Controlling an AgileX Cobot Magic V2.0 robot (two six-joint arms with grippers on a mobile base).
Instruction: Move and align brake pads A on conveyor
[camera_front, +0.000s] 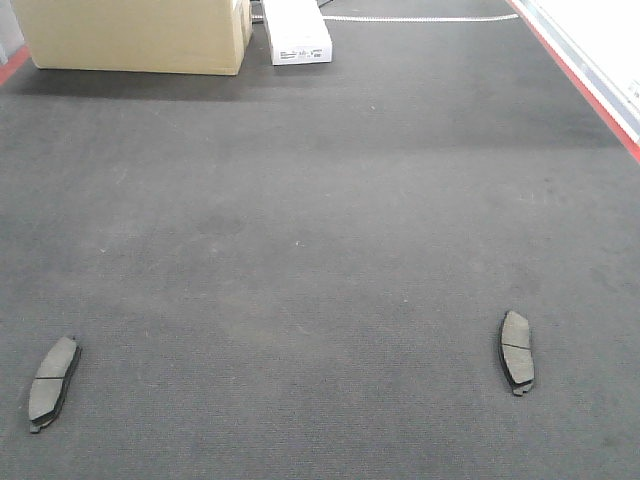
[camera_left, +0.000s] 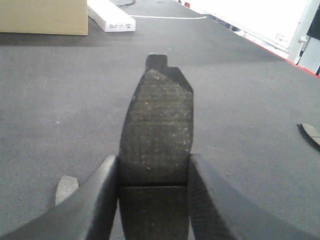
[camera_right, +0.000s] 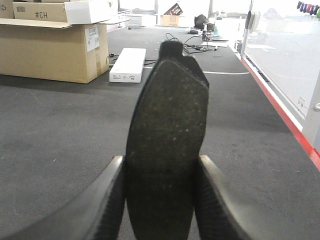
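Front view shows you two pads lying far apart on the belt. Your left claw grips a pad; your right claw grips another

Both grippers' fingers clamped tight

Large tan cardboard box at far left, flat white rectangular carton just right of it, thin white cable lying beyond.

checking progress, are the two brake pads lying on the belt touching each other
No, in the front view one brake pad lies near the conveyor's left edge and the other far right.
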